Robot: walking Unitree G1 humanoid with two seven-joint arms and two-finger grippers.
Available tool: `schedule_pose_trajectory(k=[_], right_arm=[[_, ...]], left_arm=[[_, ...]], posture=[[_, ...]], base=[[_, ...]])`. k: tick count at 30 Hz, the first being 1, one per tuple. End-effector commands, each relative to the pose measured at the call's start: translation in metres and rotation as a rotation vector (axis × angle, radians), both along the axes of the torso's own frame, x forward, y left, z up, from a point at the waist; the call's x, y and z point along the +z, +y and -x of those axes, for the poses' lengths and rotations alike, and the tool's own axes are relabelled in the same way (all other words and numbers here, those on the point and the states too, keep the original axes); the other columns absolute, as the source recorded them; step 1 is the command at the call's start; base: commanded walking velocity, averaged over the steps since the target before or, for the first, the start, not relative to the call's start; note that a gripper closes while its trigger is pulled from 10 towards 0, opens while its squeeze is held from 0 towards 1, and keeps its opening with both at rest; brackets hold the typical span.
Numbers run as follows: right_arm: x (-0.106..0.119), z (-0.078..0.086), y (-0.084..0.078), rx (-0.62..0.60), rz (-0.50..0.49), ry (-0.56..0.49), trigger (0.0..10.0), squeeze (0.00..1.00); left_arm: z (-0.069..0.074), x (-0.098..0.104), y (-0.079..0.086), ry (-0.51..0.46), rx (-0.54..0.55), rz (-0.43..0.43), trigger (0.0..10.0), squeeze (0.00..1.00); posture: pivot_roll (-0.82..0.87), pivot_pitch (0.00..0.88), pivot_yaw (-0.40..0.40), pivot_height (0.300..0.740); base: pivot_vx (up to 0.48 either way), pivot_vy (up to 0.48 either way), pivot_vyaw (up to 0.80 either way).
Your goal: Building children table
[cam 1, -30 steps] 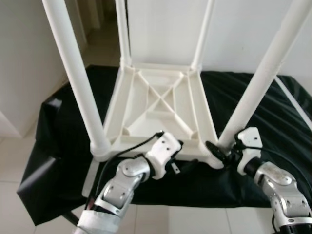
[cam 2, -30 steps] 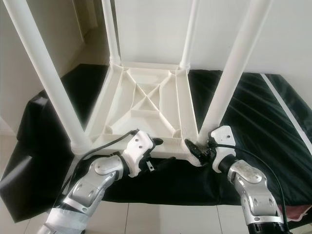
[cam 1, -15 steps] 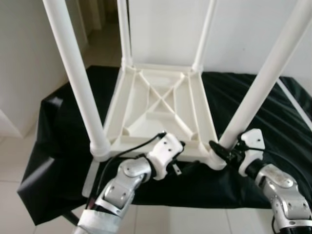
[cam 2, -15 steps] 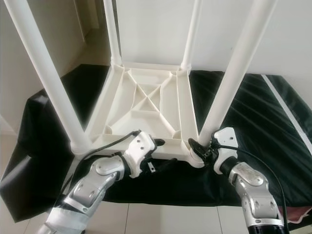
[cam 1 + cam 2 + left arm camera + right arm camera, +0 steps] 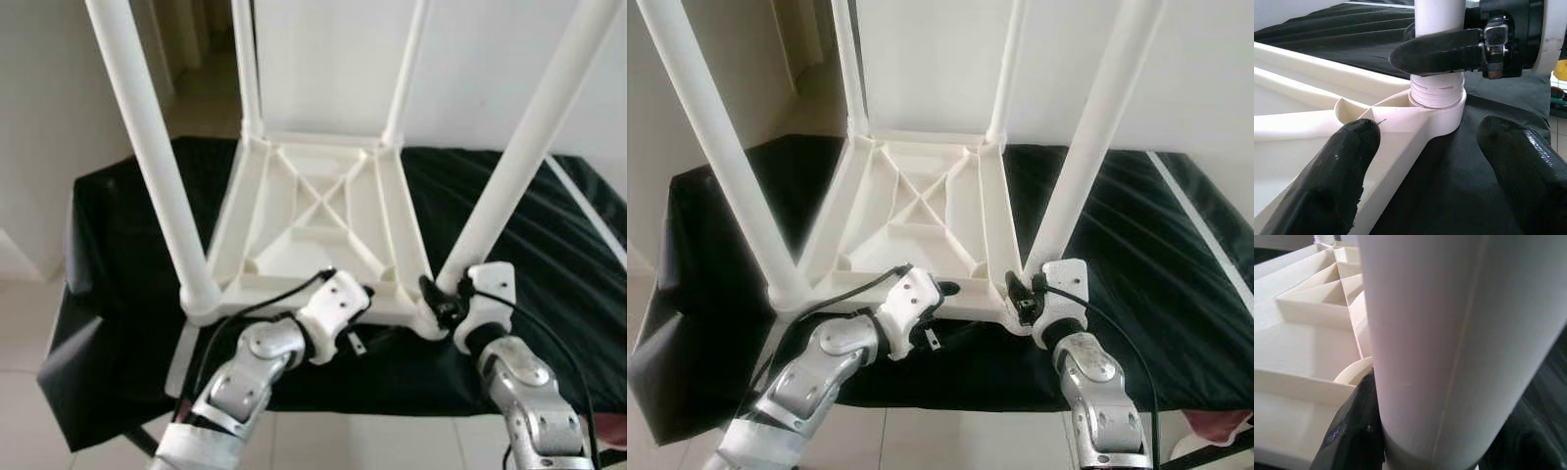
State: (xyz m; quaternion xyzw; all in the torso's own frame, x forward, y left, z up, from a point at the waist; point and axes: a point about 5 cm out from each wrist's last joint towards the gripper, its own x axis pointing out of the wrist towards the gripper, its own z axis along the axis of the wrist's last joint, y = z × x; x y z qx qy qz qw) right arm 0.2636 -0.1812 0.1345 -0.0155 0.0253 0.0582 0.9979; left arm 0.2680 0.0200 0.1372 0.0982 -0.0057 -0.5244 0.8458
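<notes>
The white children's table (image 5: 323, 211) lies upside down on a black cloth, its four legs pointing up. My right gripper (image 5: 438, 298) is shut on the near right leg (image 5: 519, 147) just above its threaded socket (image 5: 1437, 93). One black finger (image 5: 1354, 431) presses against the leg's side. My left gripper (image 5: 1425, 142) stands open at the table's near rim (image 5: 294, 289), beside that same corner. One of its fingers (image 5: 1347, 161) rests over the rim and the other (image 5: 1523, 161) hangs over the cloth.
The black cloth (image 5: 118, 245) covers a low platform that ends just in front of me, with pale tiled floor (image 5: 29, 323) below. The near left leg (image 5: 152, 157) rises close to my left arm. A white wall stands behind.
My right wrist has moved in closer to the base of the near right leg, and its forearm now stands more upright. The left arm has stayed put.
</notes>
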Motion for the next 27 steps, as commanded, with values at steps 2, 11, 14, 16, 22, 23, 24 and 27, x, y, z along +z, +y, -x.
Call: schedule_pose_trajectory(k=[2,11,14,16,22,23,24,27], right_arm=[[-0.017,0.004,0.006,-0.074,-0.014,0.090,10.0,0.00],[-0.023,0.003,0.019,-0.335,-0.111,0.138,10.0,0.00],[-0.020,0.002,0.025,-0.359,-0.131,0.136,10.0,0.00],[-0.017,0.002,0.031,-0.355,-0.151,0.135,10.0,0.00],[-0.014,0.001,0.032,-0.352,-0.153,0.124,10.0,1.00],[-0.014,0.001,0.032,-0.352,-0.153,0.124,10.0,1.00],[-0.012,0.000,0.030,-0.340,-0.154,0.111,10.0,1.00],[-0.010,0.000,0.030,-0.319,-0.159,0.101,10.0,1.00]], left_arm=[[0.003,0.000,-0.003,-0.007,-0.053,-0.004,10.0,0.00],[0.002,0.001,-0.004,-0.009,-0.053,-0.002,10.0,0.00],[0.004,0.000,-0.005,-0.008,-0.058,-0.001,10.0,0.00],[0.004,0.000,-0.006,-0.008,-0.064,0.000,10.0,0.00],[0.003,0.001,-0.006,-0.013,-0.067,-0.001,10.0,0.00],[0.003,0.001,-0.006,-0.013,-0.067,-0.001,10.0,0.00],[0.002,0.002,-0.006,-0.015,-0.064,-0.003,10.0,0.00],[0.002,0.002,-0.006,-0.017,-0.064,-0.003,10.0,0.00]], posture=[[0.00,0.000,-0.021,0.740],[0.00,0.000,-0.026,0.740],[-0.01,0.000,-0.023,0.740],[-0.01,0.000,-0.020,0.740],[-0.01,0.000,-0.019,0.740],[-0.01,0.000,-0.019,0.740],[-0.01,0.000,-0.019,0.740],[-0.01,0.000,-0.020,0.740]], base=[[0.000,0.000,0.00],[0.000,0.000,0.00],[0.000,0.000,0.00],[0.000,0.000,0.00],[0.000,0.000,0.00],[0.000,0.000,0.00],[0.000,0.000,0.00],[0.000,0.000,0.00]])
